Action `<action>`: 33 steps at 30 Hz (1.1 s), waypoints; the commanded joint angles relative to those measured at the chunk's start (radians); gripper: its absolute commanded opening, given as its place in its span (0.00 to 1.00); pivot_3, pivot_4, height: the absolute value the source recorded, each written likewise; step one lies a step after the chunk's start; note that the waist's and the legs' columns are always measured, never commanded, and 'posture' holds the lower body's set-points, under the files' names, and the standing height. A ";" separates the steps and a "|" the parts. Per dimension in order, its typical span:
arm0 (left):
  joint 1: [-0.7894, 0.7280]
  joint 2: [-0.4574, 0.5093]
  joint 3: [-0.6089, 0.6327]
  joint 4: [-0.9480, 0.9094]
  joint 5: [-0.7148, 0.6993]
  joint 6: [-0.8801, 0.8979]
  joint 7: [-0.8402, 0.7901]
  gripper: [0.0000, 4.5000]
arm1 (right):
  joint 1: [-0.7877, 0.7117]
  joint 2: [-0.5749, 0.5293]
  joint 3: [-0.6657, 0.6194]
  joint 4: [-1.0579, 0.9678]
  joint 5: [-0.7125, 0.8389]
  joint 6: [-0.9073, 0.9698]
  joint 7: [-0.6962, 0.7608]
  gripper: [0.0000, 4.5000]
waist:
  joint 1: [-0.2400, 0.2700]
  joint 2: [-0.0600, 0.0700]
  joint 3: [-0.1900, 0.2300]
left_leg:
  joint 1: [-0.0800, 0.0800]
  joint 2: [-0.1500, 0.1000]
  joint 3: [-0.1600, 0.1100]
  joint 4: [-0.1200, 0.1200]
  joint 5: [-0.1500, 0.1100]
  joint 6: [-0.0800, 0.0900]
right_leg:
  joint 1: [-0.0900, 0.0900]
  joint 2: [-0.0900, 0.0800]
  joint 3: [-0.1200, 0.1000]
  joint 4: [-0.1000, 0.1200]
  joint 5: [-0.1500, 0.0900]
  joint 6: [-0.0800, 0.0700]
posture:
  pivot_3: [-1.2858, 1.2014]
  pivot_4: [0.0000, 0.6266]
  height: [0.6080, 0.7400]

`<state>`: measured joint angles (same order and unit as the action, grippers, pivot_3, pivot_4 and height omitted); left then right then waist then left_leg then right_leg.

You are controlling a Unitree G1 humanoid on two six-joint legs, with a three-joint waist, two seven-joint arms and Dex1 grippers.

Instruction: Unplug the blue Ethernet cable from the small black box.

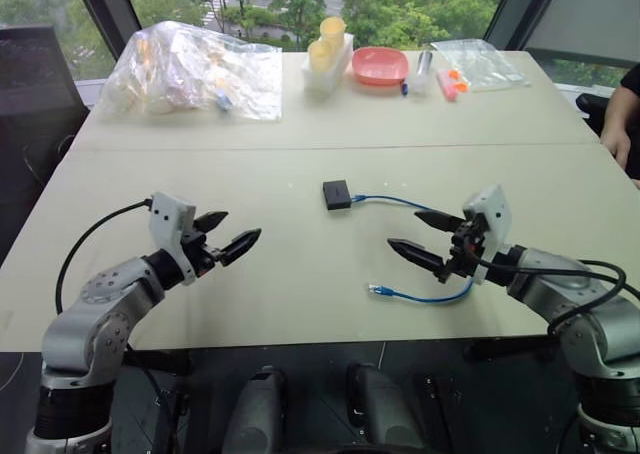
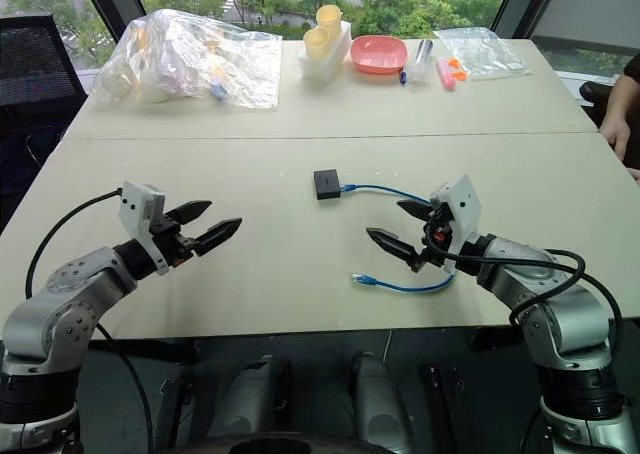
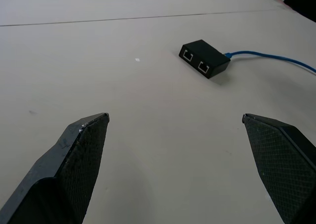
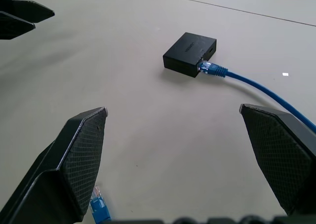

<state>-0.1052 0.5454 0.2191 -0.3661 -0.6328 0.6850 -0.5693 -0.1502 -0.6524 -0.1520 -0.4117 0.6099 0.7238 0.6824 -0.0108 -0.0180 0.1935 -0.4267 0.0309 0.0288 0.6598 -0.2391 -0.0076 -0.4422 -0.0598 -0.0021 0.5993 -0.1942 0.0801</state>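
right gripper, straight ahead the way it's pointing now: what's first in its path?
Probably the small black box, on the side where the blue Ethernet cable is plugged in. The open right gripper points slightly down, so it might meet bare table first; depth is unclear.

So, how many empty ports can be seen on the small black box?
2, side by side on the face of the small flat matte-black box opposite the plugged bright-blue Ethernet cable; other faces may hide more.
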 commanded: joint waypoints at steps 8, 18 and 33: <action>-0.025 0.000 0.023 -0.007 -0.021 -0.009 0.000 0.99 | 0.004 -0.001 -0.001 -0.012 -0.007 -0.036 0.009 1.00 | 0.000 0.000 0.000 | 0.000 0.000 0.000 0.000 0.000 0.000 | 0.000 0.000 0.000 0.000 0.000 0.000 | 0.52 0.24 1.00; -0.043 0.008 0.011 0.004 0.005 -0.028 -0.002 0.99 | -0.019 0.009 0.026 0.024 -0.041 -0.074 0.017 1.00 | 0.000 0.000 0.000 | 0.000 0.000 0.000 0.000 0.000 0.000 | 0.000 0.001 0.000 0.001 0.000 0.000 | 0.52 0.24 1.00; -0.357 0.300 -0.138 0.324 0.040 -0.078 -0.558 0.99 | -0.548 0.102 0.337 0.615 -0.345 -0.328 0.225 1.00 | -0.009 0.000 0.000 | 0.001 0.001 0.001 0.001 0.000 0.000 | -0.001 0.005 0.001 0.003 0.002 -0.002 | 0.52 0.24 1.00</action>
<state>-0.4424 0.8259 0.0892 -0.0481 -0.5752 0.6028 -1.0612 -0.6582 -0.5730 0.1612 0.1375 0.2938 0.4477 0.8731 -0.0197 -0.0177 0.1936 -0.4258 0.0318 0.0296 0.6601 -0.2388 -0.0073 -0.4431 -0.0547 -0.0015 0.6020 -0.1925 0.0780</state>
